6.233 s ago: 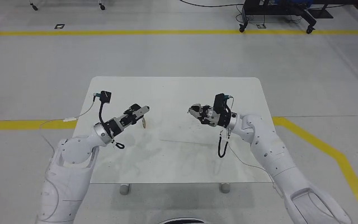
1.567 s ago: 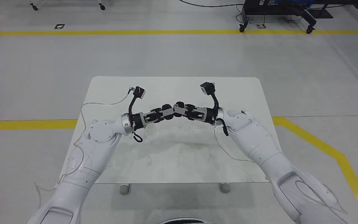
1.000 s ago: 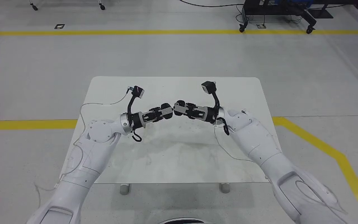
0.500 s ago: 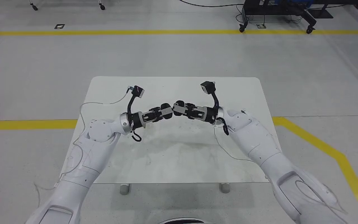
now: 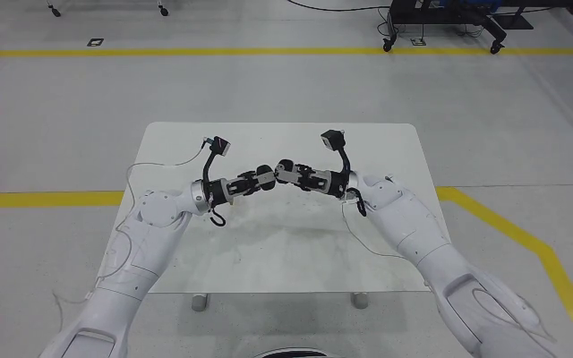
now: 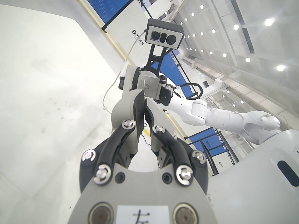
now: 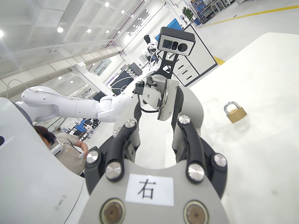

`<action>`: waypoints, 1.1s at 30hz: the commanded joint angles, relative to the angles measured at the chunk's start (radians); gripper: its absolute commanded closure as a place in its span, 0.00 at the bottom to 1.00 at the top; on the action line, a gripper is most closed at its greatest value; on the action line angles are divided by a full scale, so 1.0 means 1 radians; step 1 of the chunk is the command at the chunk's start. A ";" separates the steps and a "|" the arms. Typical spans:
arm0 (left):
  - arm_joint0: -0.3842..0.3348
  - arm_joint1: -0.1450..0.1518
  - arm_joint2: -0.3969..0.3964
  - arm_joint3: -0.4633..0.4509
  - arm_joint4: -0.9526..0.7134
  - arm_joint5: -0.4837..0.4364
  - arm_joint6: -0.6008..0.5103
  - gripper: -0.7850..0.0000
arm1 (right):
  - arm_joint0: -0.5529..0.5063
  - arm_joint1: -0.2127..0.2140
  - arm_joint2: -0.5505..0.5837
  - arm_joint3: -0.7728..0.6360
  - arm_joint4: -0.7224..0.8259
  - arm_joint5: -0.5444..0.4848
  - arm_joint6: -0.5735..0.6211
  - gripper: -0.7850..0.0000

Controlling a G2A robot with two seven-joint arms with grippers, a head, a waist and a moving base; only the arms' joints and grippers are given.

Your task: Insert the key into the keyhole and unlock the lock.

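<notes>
Above the tabletop [image 5: 376, 152], well clear of the padlock [image 7: 234, 112] lying loose on it: left claw [image 6: 144, 104] pinched shut on a thin strip, likely the key [image 6: 144, 97]; right claw [image 7: 158, 102] spread open. Seemingly a key handover, insertion not begun; next, the right claw closing on the key and the left letting go.

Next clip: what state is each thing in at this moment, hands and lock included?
left hand: shut on a thin metal strip, seemingly the key, above the table.
right hand: raised, tip to tip with the left hand.
key: edge-on in the left hand's grip, not in the padlock.
padlock: lying on the table, shackle closed, apart from both hands.
</notes>
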 commanded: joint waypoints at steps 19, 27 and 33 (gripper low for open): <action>-0.026 0.028 -0.035 0.005 -0.096 0.011 -0.243 1.00 | -0.011 0.045 -0.047 -0.017 0.062 0.000 0.000 0.66; -0.035 0.027 0.007 -0.004 -0.073 0.027 -0.258 1.00 | 0.036 0.057 -0.139 0.005 0.134 0.000 0.000 0.73; -0.040 0.029 0.016 0.006 -0.072 0.022 -0.254 1.00 | 0.046 0.067 -0.167 0.000 0.165 0.000 0.000 0.80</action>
